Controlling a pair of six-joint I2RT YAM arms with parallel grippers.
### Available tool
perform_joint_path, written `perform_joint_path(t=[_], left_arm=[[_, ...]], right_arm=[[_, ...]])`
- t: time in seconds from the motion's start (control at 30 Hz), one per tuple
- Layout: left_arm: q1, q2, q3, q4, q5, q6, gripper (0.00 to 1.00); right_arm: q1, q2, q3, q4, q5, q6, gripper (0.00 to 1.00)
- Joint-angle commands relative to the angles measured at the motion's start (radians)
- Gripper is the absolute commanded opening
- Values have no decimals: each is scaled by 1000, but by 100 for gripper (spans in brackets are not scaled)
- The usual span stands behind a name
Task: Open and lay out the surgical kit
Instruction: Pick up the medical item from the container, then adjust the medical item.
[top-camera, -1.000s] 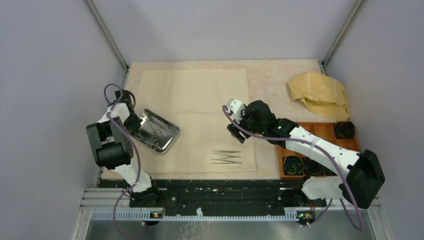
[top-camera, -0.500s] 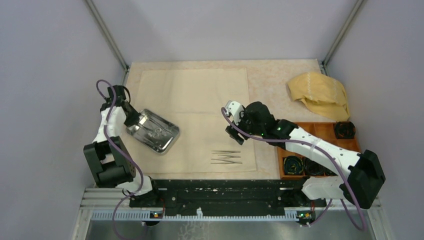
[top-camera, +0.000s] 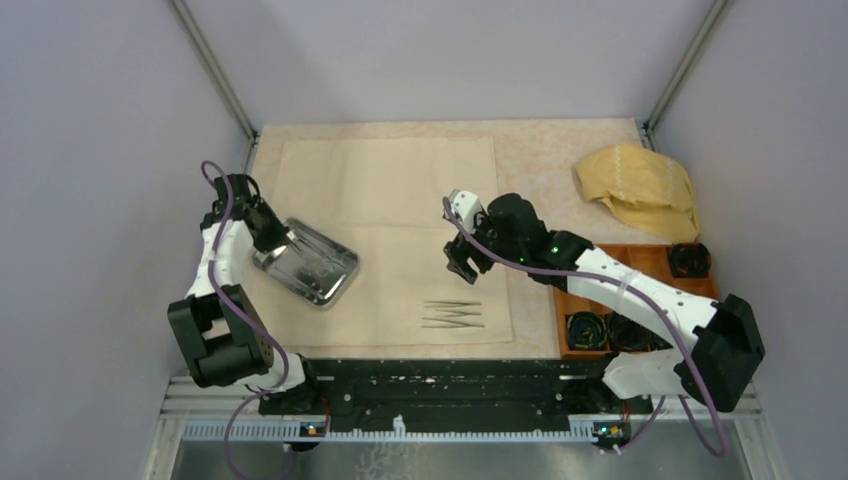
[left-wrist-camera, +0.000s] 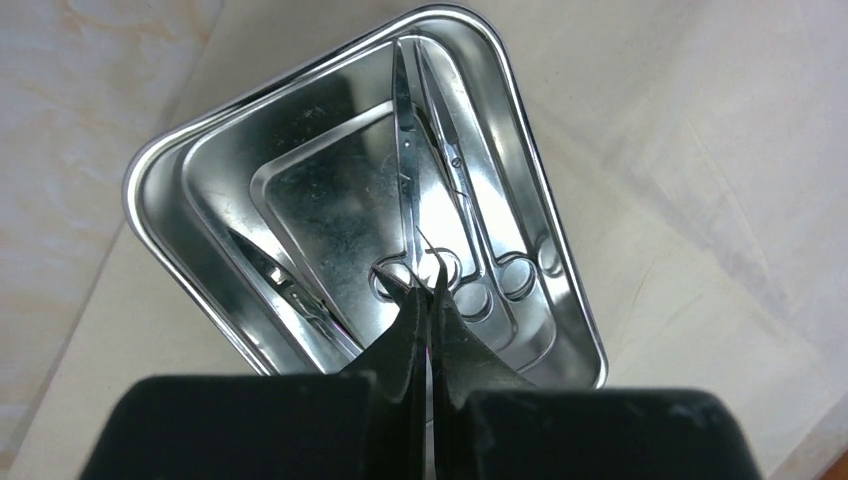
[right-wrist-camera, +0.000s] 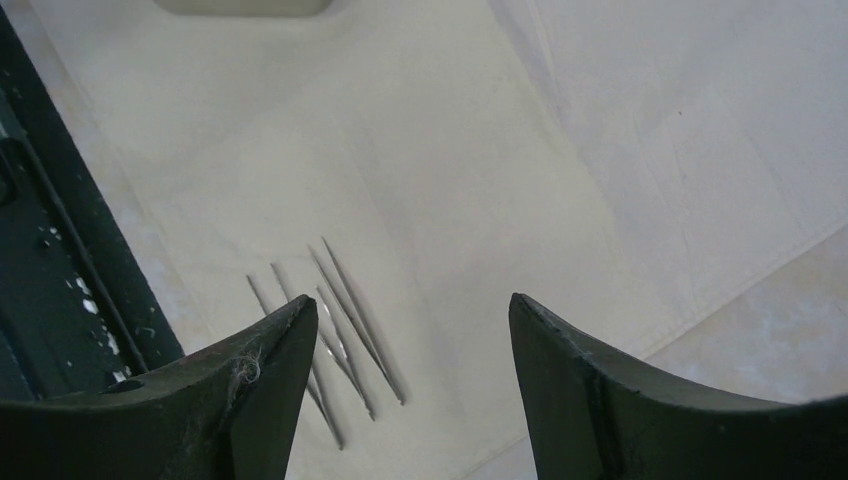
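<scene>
Grey-walled booth, cream sheet (top-camera: 390, 185) over beige worktop (top-camera: 560, 150). Left gripper (left-wrist-camera: 425, 290) pinched closed above tray (top-camera: 325, 275), centre-left; right gripper (right-wrist-camera: 410, 305) spread, empty, above tweezers (top-camera: 452, 315).

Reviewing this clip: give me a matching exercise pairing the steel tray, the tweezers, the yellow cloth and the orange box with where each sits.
Things:
1. steel tray
2. tweezers
3. mustard-yellow cloth
4. orange box

Places:
A. near right, off the cream sheet
B. at the sheet's left edge
C. far right, crumpled
D. on the sheet, close to its near edge

Pairs: 1-B, 2-D, 3-C, 4-A
</scene>
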Motion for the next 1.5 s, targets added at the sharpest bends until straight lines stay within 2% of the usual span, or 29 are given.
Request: perform_joint_path(t=[0.0,0.13,0.2,0.33,0.5,0.77,1.0,1.2,1.47], left_arm=[[-16,-84,2,44,-93,74,0],[-58,-98,55,-26,-298,94,0],[-82,-96,58,-43,-356,95,0],[-106,-68,91,-152,-509,1,0],[-107,-62,149,-238,-416,-92,0],[-108,-53,249,-308,-246,-148,0],[-107,-44,206,-301,-82,-245,0],[-108,-20,210,-322,-54,-269,0],[-107,-2,207,-344,-41,-285,0]], right_arm=[[1,56,100,76,-75,112,71],[-2,96,130,76,-124,148,71],[-4,127,152,82,-162,195,71],[-5,182,179,133,-228,289,72],[-13,240,203,219,-293,398,72],[-33,395,243,480,-446,640,72],[-6,637,369,707,-480,807,68],[38,816,506,755,-444,847,63],[77,945,588,822,-462,925,49]])
